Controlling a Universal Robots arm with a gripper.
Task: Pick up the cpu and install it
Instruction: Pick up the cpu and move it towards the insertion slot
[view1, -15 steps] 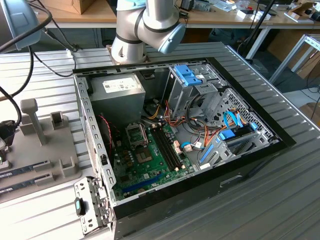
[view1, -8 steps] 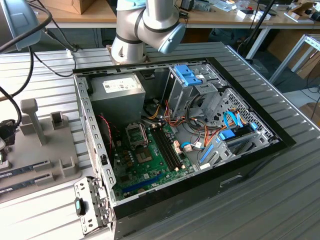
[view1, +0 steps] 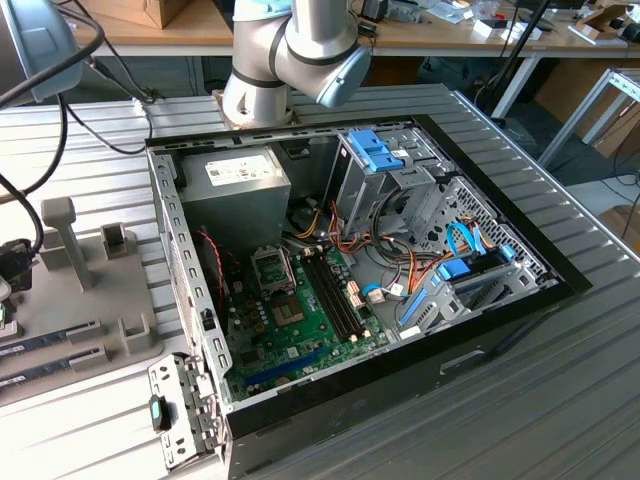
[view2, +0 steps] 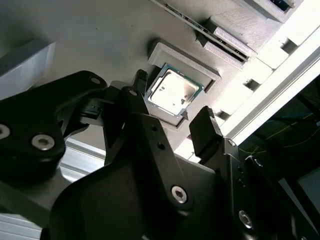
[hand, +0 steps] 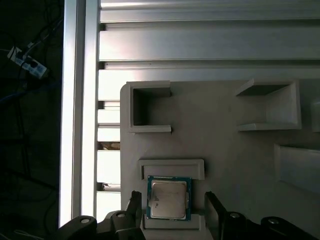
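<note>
The cpu (hand: 168, 198), a small flat square chip with a plain silver-grey metal lid framed by a thin blue-green border, is seen lying flat in a shallow light-grey plastic nest (hand: 171, 169). The nest is moulded on a pale grey fixture plate (hand: 225, 150), which is carried by a ribbed aluminium worktop (hand: 200, 45).

The black gripper (hand: 171, 200) is poised directly over the chip. Its two black fingers (hand: 212, 207) are spread wide, wider than the chip, with nothing held between them. In both wrist views one finger is found on each side of the chip, so the chip lies straight between the tips. A narrow gap is left at either side, and no contact can be made out.

Being square, the chip offers no long axis. Its two flanked edges are set roughly parallel to the finger faces, which is judged to be the alignment a closing grasp depends on. A few faint smudges are noted on the lid.

In the exterior view the grey jointed arm (view1: 290, 50) is placed at the upper middle of the frame. Below it stands an open black-rimmed computer case (view1: 400, 368), in which a green circuit board (view1: 300, 330) is exposed at lower centre.
</note>
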